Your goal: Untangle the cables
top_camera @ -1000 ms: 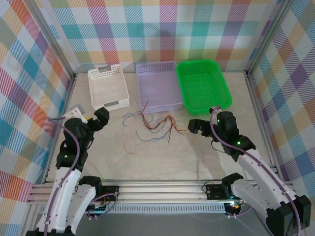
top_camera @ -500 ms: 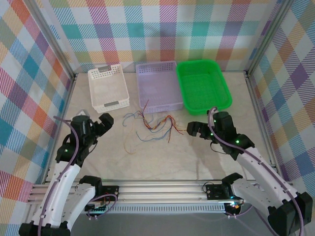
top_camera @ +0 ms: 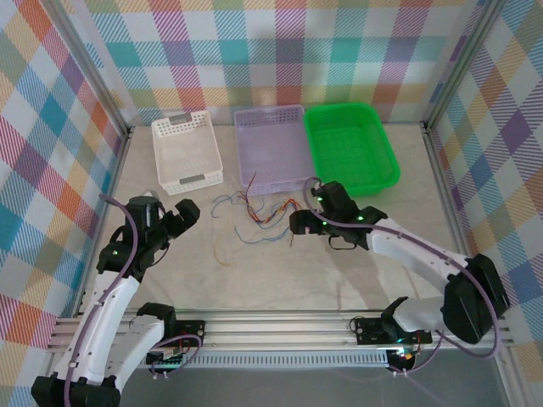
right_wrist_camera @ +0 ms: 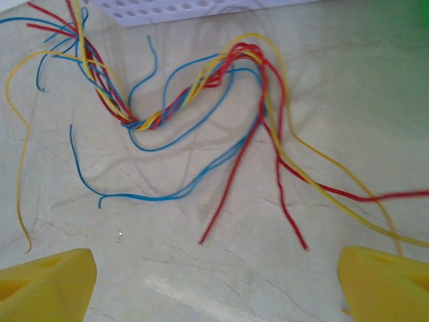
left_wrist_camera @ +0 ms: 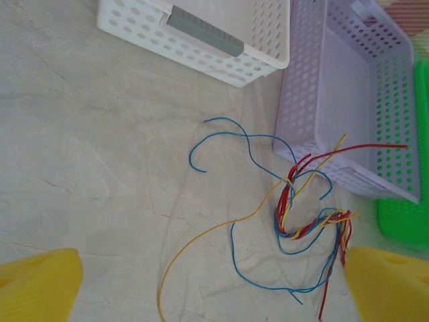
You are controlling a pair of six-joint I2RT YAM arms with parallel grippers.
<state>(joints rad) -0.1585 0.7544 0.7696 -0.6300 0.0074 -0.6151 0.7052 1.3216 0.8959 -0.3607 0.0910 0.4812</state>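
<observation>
Tabletop (top_camera: 280,271): marble is carrying the cables (top_camera: 265,212) at frame centre, just below the lilac basket (top_camera: 271,148).
Handling: looking limp, light, snag-prone; their free ends seeming best to pinch.
Left gripper (top_camera: 176,219): hanging spread, empty.
Right gripper (top_camera: 297,222): hovering agape at the cables' right edge.

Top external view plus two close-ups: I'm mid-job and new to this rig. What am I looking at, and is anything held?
The top external view looks down from behind two white robot arms bolted at the near edge of the table. Each ends in a two-finger claw: the left claw and the right claw. The close-ups come from wrist cameras; the yellow shapes in their corners are each claw's own fingers. On the table lie the cables, thin blue, red and yellow wires twisted together, before a white basket, a lilac basket and a green basket. Both claws are open and hold nothing; the right one is close beside the tangle.
</observation>
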